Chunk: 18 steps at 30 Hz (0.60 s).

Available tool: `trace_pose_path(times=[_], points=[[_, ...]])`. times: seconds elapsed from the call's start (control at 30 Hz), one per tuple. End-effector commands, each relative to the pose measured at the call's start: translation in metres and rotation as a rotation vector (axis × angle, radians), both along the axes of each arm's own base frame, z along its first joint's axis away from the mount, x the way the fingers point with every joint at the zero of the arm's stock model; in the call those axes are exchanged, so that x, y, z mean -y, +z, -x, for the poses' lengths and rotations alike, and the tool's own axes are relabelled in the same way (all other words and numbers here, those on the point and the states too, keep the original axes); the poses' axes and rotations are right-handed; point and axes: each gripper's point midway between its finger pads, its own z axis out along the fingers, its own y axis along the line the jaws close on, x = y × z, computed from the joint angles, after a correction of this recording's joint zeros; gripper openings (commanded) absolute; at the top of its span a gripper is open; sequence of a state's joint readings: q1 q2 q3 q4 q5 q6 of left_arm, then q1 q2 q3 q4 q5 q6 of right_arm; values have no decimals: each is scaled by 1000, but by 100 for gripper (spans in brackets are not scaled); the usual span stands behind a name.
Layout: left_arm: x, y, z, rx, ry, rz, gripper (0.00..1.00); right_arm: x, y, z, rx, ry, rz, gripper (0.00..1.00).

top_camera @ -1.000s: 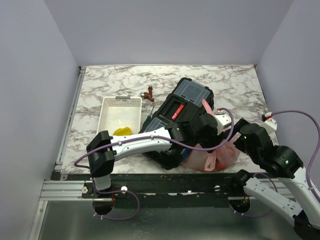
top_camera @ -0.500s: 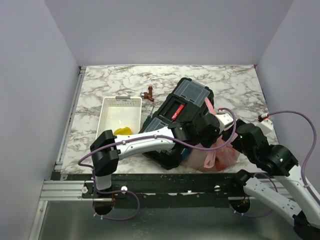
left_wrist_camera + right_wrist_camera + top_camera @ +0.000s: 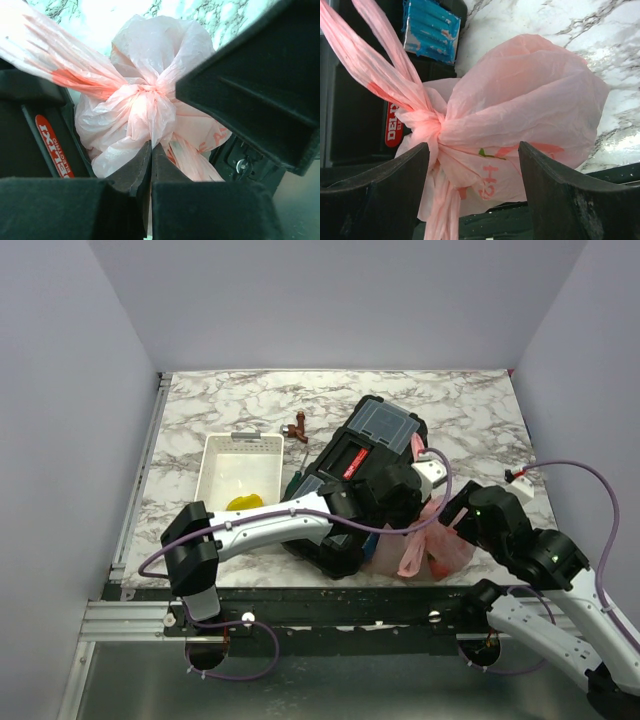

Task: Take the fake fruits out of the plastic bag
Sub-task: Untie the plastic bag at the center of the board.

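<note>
The pink plastic bag (image 3: 440, 548) lies tied at the near right of the table, against the black toolbox. Its knot and loop handles show in both wrist views. My left gripper (image 3: 151, 145) is shut, its tips above the plastic bag (image 3: 150, 65) near the knot. My right gripper (image 3: 472, 165) is open, its fingers above the plastic bag (image 3: 530, 90), without squeezing it. In the top view the left gripper (image 3: 410, 505) and the right gripper (image 3: 448, 525) meet over the bag. The fake fruits are hidden inside the bag.
The black toolbox (image 3: 375, 445) lies slanted mid-table, right behind the bag. A white tray (image 3: 215, 465) at the left holds a yellow object (image 3: 245, 503). A small brown-red figure (image 3: 296, 429) stands behind the tray. The table's front edge runs just below the bag.
My left gripper has closed above the bag near its knot. The right gripper has moved left to the bag and its jaws have narrowed somewhat.
</note>
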<state>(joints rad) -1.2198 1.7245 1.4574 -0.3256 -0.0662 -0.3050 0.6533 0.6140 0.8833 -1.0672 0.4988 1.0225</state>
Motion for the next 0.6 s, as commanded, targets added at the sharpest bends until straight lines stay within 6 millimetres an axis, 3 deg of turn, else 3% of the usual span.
trace_pose_path(times=[0.0,0.27,0.47,0.57], points=[[-6,29,-6,-82,3,133,0,-9,-3,2,2,59,-21,75],[0,33,5,-293,-73,263,0,-48,-17,-2,-49,220,-81,75],[-8,38,3,-258,-64,251,0,-36,-26,-17,-48,133,-2,75],[-11,42,4,-258,-59,266,0,-29,-28,-21,-45,77,13,65]])
